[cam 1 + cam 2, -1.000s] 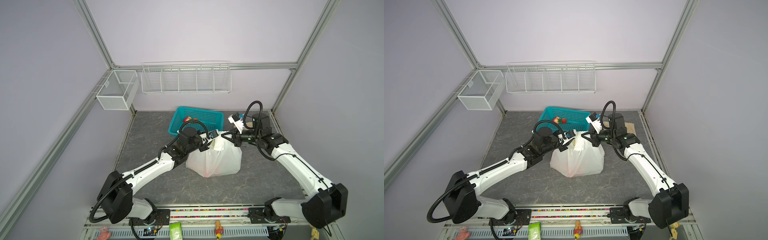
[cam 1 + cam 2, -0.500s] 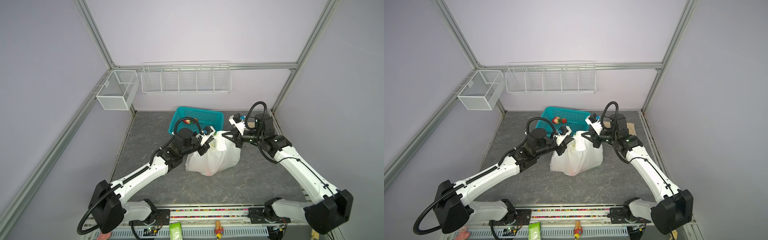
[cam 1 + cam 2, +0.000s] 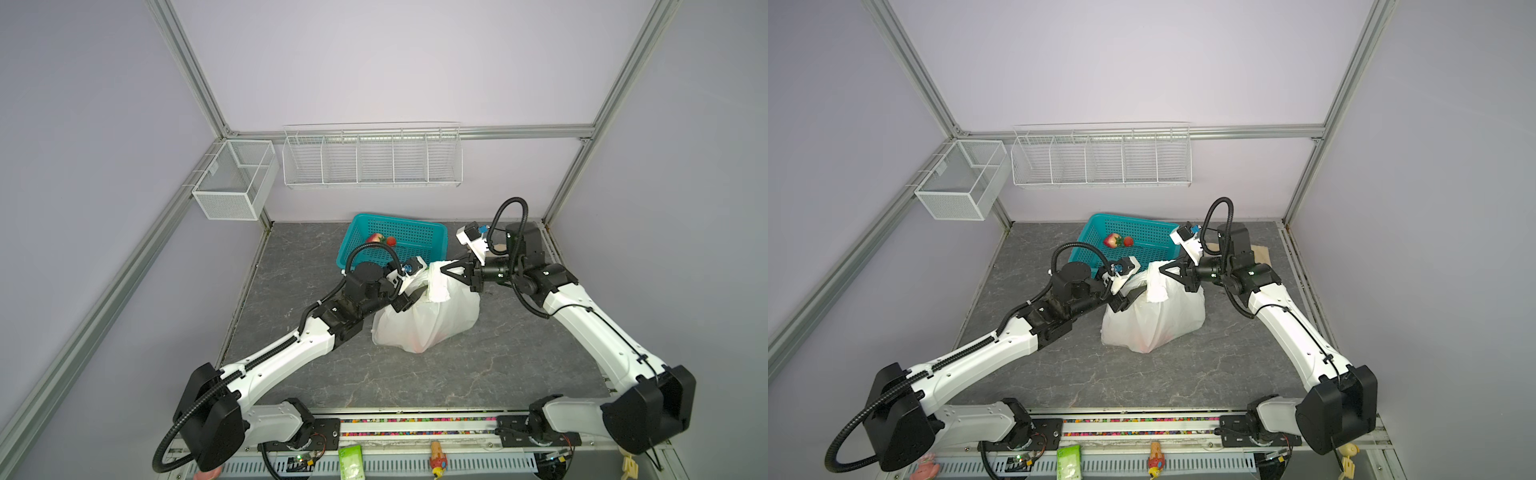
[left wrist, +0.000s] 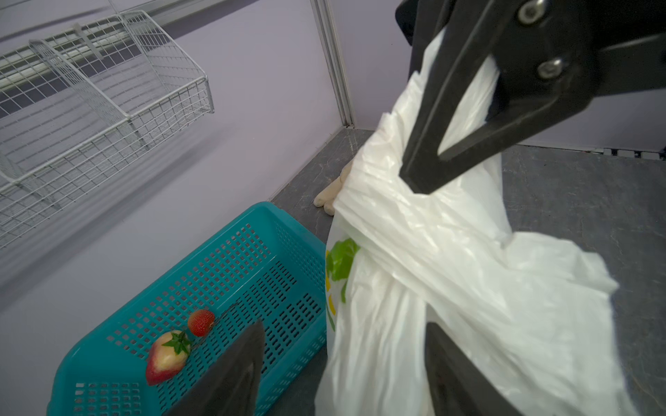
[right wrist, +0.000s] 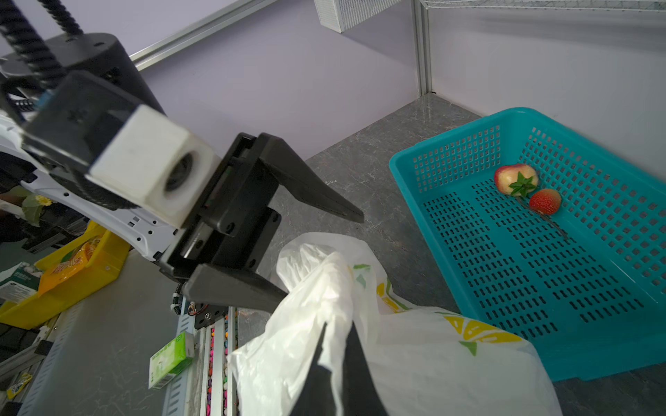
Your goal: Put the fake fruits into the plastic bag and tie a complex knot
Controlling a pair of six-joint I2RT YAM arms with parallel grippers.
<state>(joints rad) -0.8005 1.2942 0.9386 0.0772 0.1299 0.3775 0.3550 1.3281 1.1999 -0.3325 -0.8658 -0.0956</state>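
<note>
Bag body: the plastic bag (image 3: 428, 324) sits slumped mid-table, full-bellied, and a reddish tint low down suggests fruit inside.
Left gripper: the left gripper (image 5: 322, 257) stands wide, holding nothing; its lower finger brushes the bunched film and the upper one hangs clear in the air.
Bag neck: it is gathered into a twisted rope of film, with the lemon print just showing beside it.
Right gripper: the right gripper (image 4: 420, 176) is clamped tight on that gathered neck, holding it up above the load.
Handling: the film looks thin, limp and slick. It likely creases rather than springs back and could slide out of a shallow pinch. The load looks light but loose, so it may roll and tip the bag.
Where to grip: the twisted neck or a handle strip, taken deep between the pads, looks the safest hold. The smooth belly offers no hold.
Basket: the teal basket (image 5: 457, 158) lies just behind the bag, and two fake fruits (image 5: 515, 180) lie in it touching, not yet bagged.
Glove: a beige glove (image 4: 329, 194) peeks out beyond the bag on the floor.
</note>
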